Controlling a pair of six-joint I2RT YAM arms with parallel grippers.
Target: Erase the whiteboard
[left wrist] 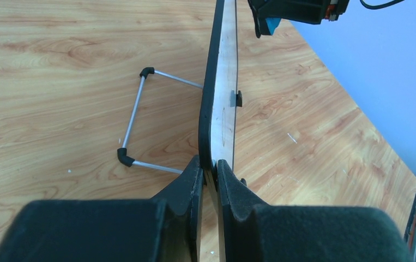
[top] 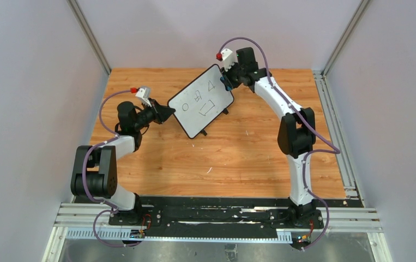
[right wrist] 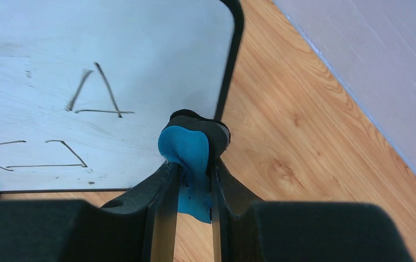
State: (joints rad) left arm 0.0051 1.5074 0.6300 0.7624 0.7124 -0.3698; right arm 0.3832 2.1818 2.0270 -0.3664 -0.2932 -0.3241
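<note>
The whiteboard (top: 201,101) sits pinched in your left gripper (left wrist: 210,173); brace it and sweep the eraser (right wrist: 186,146), clamped in your right gripper (right wrist: 194,170), flat across the drawn shapes (right wrist: 94,91).

Lab cell (grey walls (top: 25,82), aluminium rails (top: 353,221))

Lighting bright, even, diffuse, from overhead. Shadows on the wooden table (top: 238,158) faint, soft-edged. No hard glare: whiteboard (right wrist: 113,60) shows only a dull grey sheen (edge-on in the left wrist view it looks plain pale white). Both wrist views: near foreground soft, e.g. left gripper (left wrist: 210,164) bulk out of focus; wall (left wrist: 380,65) tints bluish. Top view sharp, corner rails (top: 89,35) splay outward.
</note>
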